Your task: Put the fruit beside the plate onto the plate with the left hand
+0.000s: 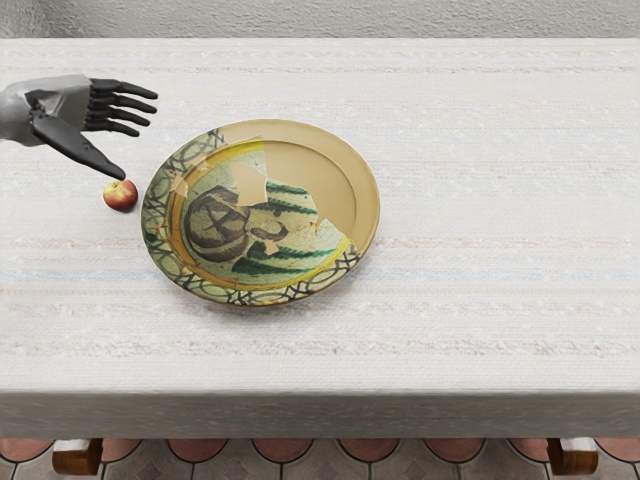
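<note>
A small red-and-yellow fruit lies on the tablecloth just left of a wide yellow plate with a green and brown pattern. My left hand comes in from the left edge and hovers just above and behind the fruit. Its fingers are spread and hold nothing, and the thumb tip points down toward the fruit without clearly touching it. The plate has nothing on it. The right arm is out of view.
The table is covered by a pale striped cloth. Its front edge runs across the lower part of the view, with wooden legs and a tiled floor below. A grey wall lies behind the far edge.
</note>
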